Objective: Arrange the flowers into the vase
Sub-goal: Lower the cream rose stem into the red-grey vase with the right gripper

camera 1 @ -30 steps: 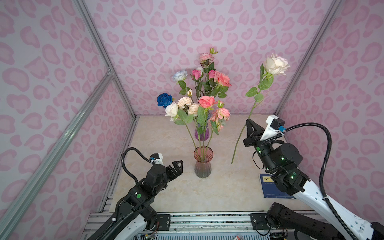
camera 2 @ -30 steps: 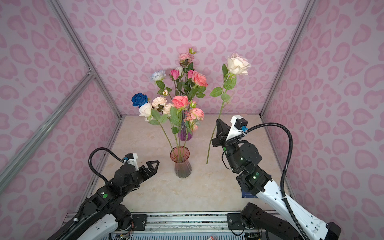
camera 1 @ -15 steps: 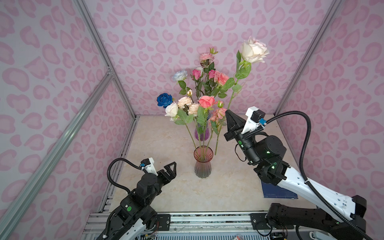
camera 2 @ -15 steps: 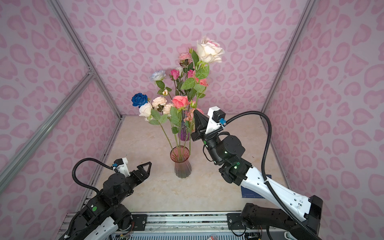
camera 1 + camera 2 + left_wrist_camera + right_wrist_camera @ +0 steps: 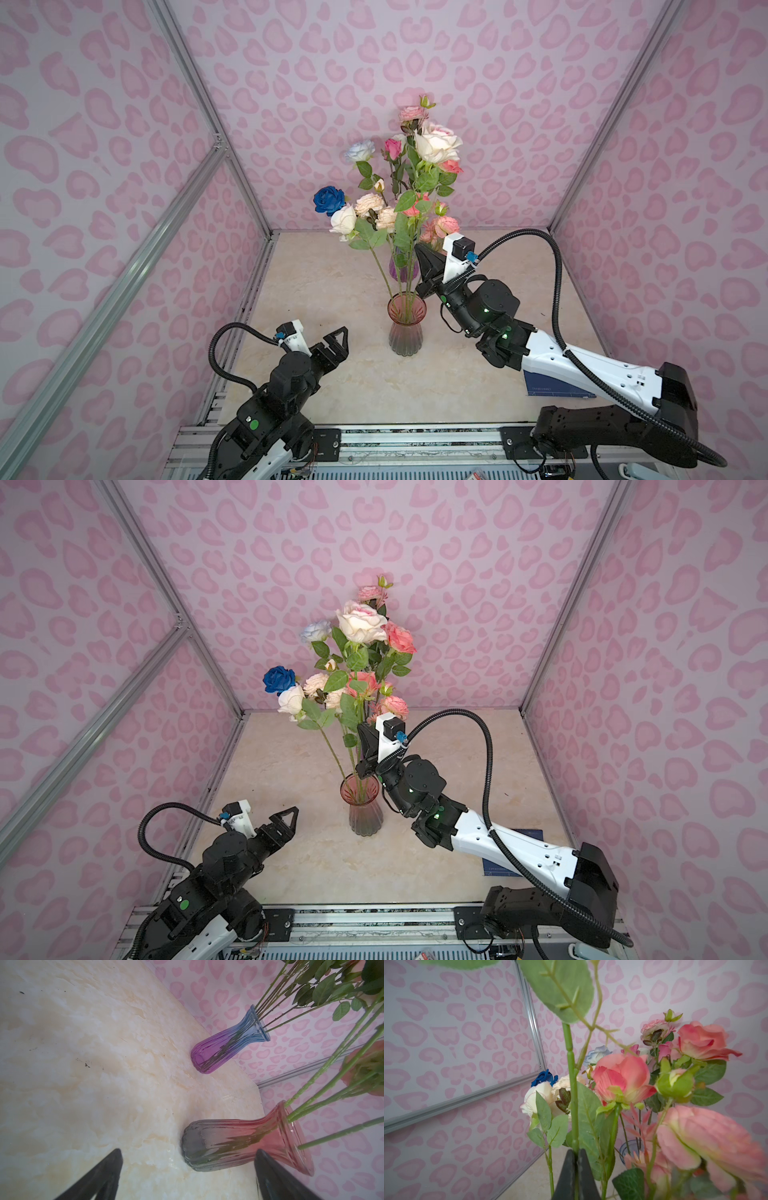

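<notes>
Walls [image 5: 457, 62]: pale lilac, pink leopard-like blotches all over.
Frame rails [image 5: 158, 232]: silver-grey.
Table [image 5: 332, 270]: cream marble veining.
Near vase [image 5: 405, 336], frame centre: ribbed glass, pink rim fading to grey base.
Far vase [image 5: 228, 1043]: blue rim fading to purple base.
Flowers [image 5: 436, 145]: green stems and leaves; heads deep blue, cream, coral, pink, white-blue.
Card [image 5: 548, 384], lower right: dark blue.

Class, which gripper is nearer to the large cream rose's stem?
Right. The right gripper is shut on the cream rose's stem, above the pink vase; the left gripper hangs open, low, left of that vase, apart from the stem.
</notes>
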`<move>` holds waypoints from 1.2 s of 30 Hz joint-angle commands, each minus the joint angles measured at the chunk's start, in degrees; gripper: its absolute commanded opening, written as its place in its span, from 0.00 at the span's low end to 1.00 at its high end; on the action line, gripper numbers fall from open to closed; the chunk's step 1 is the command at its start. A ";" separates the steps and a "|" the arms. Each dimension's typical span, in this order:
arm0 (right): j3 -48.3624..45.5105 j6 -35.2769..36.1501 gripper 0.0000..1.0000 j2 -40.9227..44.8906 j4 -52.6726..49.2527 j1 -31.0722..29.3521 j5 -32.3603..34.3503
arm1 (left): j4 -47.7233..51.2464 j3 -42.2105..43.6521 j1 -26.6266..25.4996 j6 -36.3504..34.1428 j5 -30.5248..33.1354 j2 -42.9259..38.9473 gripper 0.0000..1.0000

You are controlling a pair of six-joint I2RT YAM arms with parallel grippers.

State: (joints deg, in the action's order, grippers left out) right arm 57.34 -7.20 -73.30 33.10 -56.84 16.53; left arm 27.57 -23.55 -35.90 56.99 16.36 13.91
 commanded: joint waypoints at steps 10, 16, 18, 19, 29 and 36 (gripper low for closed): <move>-3.68 -4.94 0.00 -1.87 -2.63 -1.79 -0.67 | -0.83 0.54 0.04 0.93 0.16 1.52 1.00; -2.26 -5.01 0.01 -3.07 -7.46 -2.75 -2.29 | -2.05 1.99 0.04 1.76 0.15 1.27 1.00; -2.17 -4.92 0.02 -3.19 -8.54 -2.78 -3.09 | -2.65 1.97 0.04 1.76 -0.37 1.41 1.00; -2.00 -5.03 0.03 -3.45 -9.09 -2.75 -3.54 | -2.68 1.81 0.05 1.64 -0.45 1.57 1.00; -1.17 -5.71 0.07 -3.30 -12.44 -3.20 -3.44 | -3.07 2.15 0.04 1.98 -0.82 2.17 1.00; -1.48 -6.06 0.16 -2.29 -13.15 -3.26 -2.21 | -2.88 1.77 0.00 1.46 -0.67 2.24 1.00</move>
State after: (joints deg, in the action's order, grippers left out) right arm 56.07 -12.95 -75.94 19.90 -59.99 13.47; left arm 26.33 -21.56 -35.90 58.39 15.42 15.99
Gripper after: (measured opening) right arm 0.144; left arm 0.997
